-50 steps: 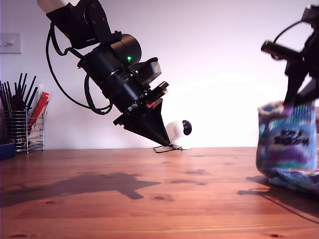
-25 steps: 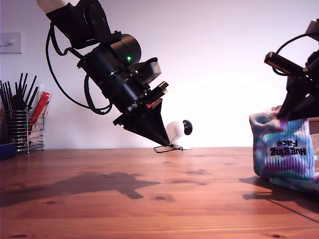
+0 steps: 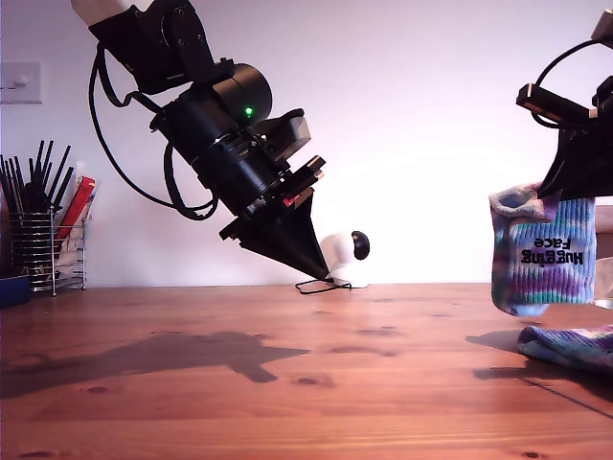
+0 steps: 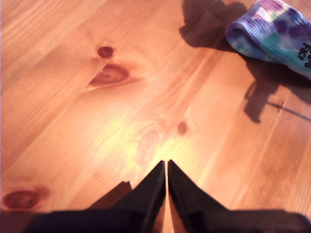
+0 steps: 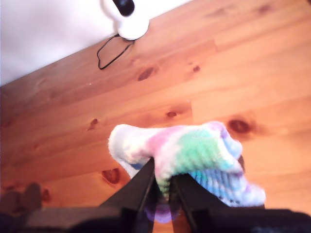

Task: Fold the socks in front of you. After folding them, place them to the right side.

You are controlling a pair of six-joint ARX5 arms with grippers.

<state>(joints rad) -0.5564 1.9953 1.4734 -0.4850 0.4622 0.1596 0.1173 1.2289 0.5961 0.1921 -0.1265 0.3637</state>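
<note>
utensil rack [image 3: 43, 240]: standing at the exterior view's far left, against the wall, holding dark sticks – not part of the job.

my first gripper [image 3: 311, 266]: hanging idle over the bare table [image 3: 287, 364] in the middle of the exterior view, tilted down toward that view's right. its jaws are pressed together with nothing between them, as its own wrist view [image 4: 166, 167] is showing.

small white camera [image 3: 343, 257]: sitting on the table behind the first gripper's tip, cable trailing.

my second gripper [image 5: 163, 182]: working at the exterior view's right edge, jaws pinched tight on the cuff of one sock [image 3: 541, 254], which is dangling clear of the table with its lettering upside down.

the socks: the lifted one is hanging doubled over, draped from the jaws. the other sock [image 3: 570, 345] is lying flat on the wood just below and slightly to the exterior view's right of it, and is also showing far off in the first wrist view [image 4: 277, 34].

key relation: the hanging sock is sitting directly under my second gripper and nearly over its mate – so i judge the second arm far nearer for any laying-down or folding.

hard to see: the second arm and the lying sock are cut off by the exterior view's right edge; whether the two socks are touching, i cannot tell.
</note>
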